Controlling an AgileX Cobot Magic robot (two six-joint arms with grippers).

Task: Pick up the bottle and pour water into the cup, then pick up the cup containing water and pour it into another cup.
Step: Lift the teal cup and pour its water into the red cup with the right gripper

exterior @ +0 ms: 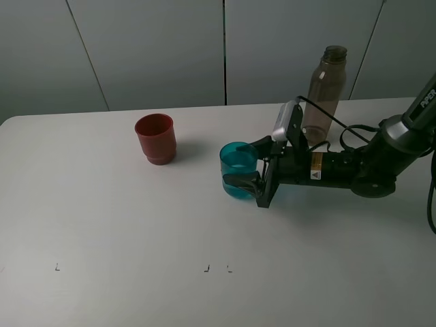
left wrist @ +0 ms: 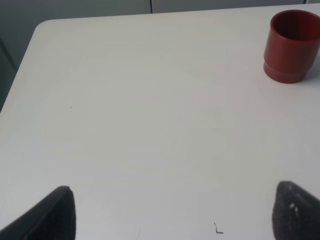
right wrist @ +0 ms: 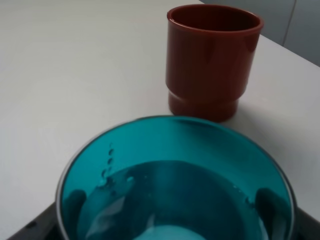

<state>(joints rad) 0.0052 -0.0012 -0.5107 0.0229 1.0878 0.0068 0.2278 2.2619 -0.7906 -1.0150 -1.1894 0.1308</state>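
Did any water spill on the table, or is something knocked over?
No, nothing looks wrong. The teal cup stands upright with its water inside, gripped by the right gripper. The red cup and the bottle stand upright too, and no puddle shows on the table.

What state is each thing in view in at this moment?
teal cup: upright, water inside, gripped
red-brown cup: upright, looks empty
bottle: upright, standing free
right pincer: shut on the teal cup
left pincer: open, holding nothing
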